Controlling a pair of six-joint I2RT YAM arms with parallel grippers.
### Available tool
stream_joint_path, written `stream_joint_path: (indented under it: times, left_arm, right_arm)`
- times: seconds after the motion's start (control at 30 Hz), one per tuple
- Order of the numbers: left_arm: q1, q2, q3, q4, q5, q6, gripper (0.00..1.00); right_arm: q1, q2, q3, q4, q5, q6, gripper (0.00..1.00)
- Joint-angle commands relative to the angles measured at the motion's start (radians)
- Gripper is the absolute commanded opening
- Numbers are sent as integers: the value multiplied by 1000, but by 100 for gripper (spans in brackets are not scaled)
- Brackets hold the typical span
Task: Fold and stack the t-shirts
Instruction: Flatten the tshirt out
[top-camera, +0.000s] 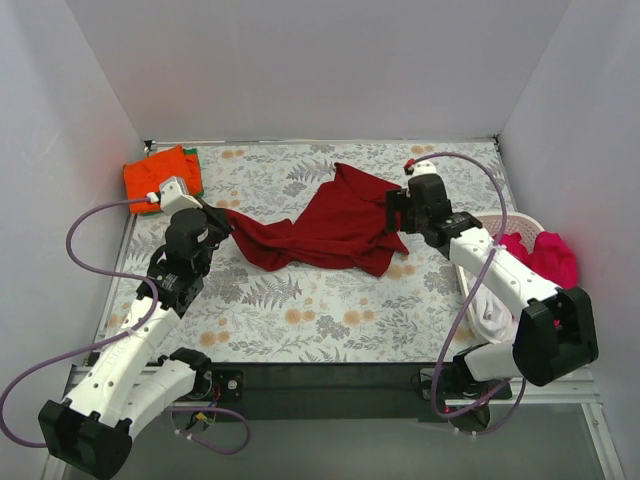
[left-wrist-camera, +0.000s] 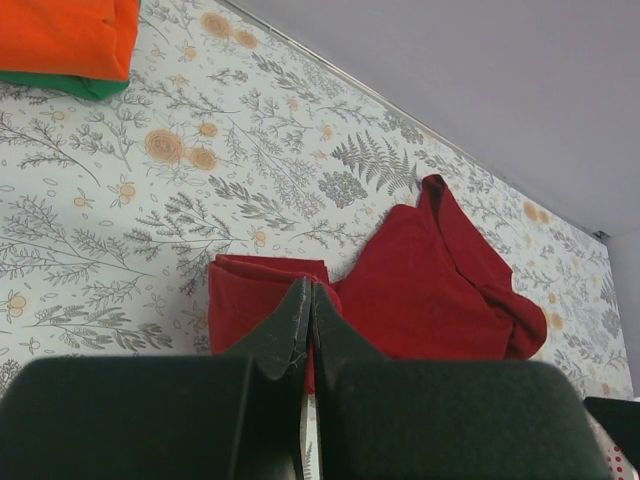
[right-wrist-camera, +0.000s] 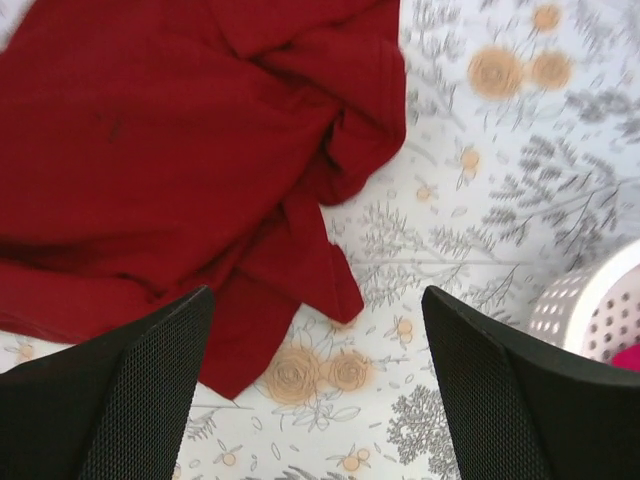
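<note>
three pale walls (top-camera: 300, 70) box the floral table (top-camera: 300, 320); left gripper (left-wrist-camera: 309, 295) pinches the crimson tee (top-camera: 330, 230), right gripper (right-wrist-camera: 315, 300) gapes.

You've got the large dark crimson cloth t-shirt (top-camera: 335, 228) lying crumpled just left of the white perforated basket (right-wrist-camera: 590, 310). A folded orange tee (top-camera: 155, 178) sits atop a green tee (left-wrist-camera: 60, 84) far left of it. The magenta-pink tee (top-camera: 548, 255) and white tee (top-camera: 490, 318) are heaped inside.

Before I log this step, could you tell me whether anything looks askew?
The crimson t-shirt lies crumpled in the middle of the table, its left end pinched in the shut left pincer; the open right pincer hovers over its right edge.
</note>
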Motion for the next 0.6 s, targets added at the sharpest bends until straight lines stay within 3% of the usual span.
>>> stream_joint_path:
  times: [0.0,0.4,0.57]
  left_arm:
    - [-4,-15,-2,15,15,1,0]
    - [-13,-12,-1,13,34,6,0]
    - [-16,-15,5,7,29,9,0]
  right_arm:
    - [-2,25,-67,45,-29,49,77]
    - [-50,201,-113,179,-34,35,72]
    - [-79,255,-113,184,-60,17,64]
